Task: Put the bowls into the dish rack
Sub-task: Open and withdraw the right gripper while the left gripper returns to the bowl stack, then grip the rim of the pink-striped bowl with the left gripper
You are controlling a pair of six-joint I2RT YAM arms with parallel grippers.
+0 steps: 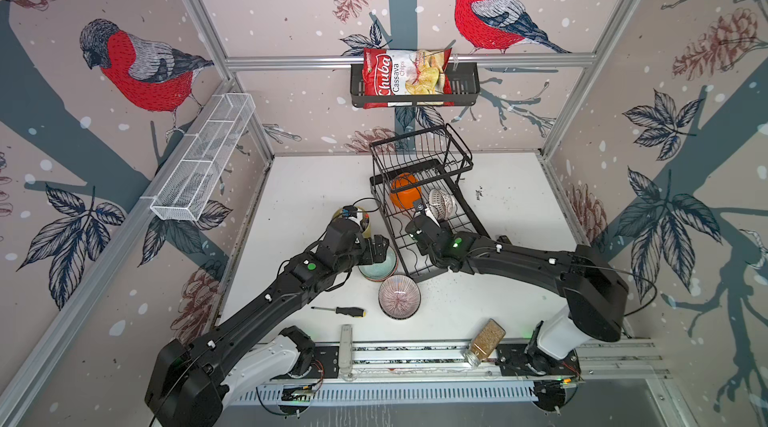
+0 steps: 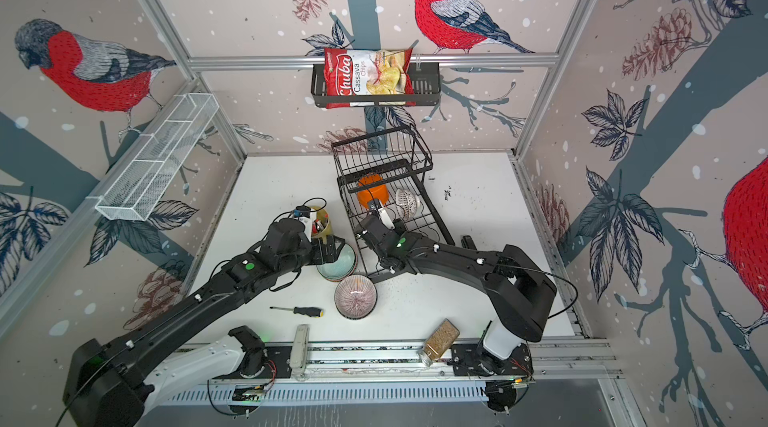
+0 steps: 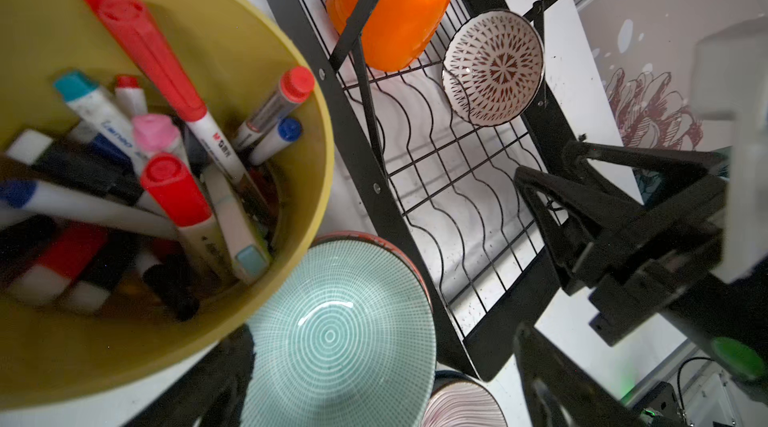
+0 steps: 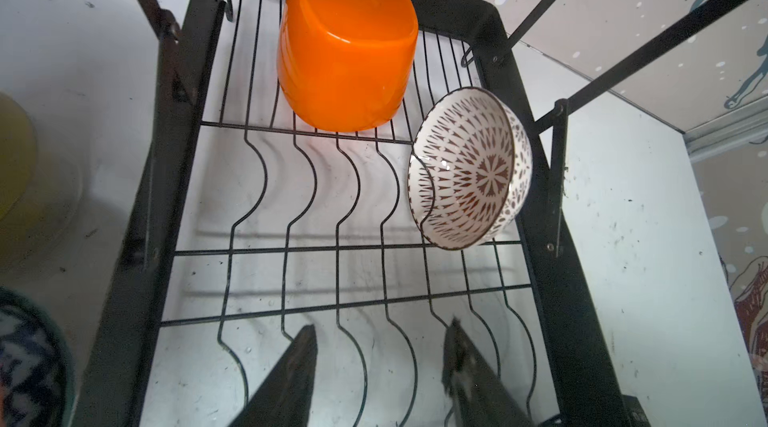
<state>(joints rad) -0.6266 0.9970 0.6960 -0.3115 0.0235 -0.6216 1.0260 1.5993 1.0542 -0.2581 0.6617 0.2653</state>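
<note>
Now mid-load. Left gripper (image 1: pixel 377 249), jaws wide apart and empty, hangs right over the pale teal bowl (image 3: pixel 332 333), which tops a stack on the counter (image 1: pixel 478 308). The pink-striped bowl (image 1: pixel 399 295) sits just in front of it.

Right gripper (image 4: pixel 381 326), jaws partly apart and holding nothing, is over the dish rack (image 4: pixel 569 321) lower tray. The lattice bowl (image 4: pixel 471 169) is ahead, on edge; the orange bowl (image 4: pixel 347 42) is beyond, bottom showing.

Next, likely: left lowers and closes on the teal rim.

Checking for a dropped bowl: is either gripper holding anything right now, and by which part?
Nothing is held. The right gripper is open and empty over the dish rack; the left gripper is open above the teal bowl.
</note>
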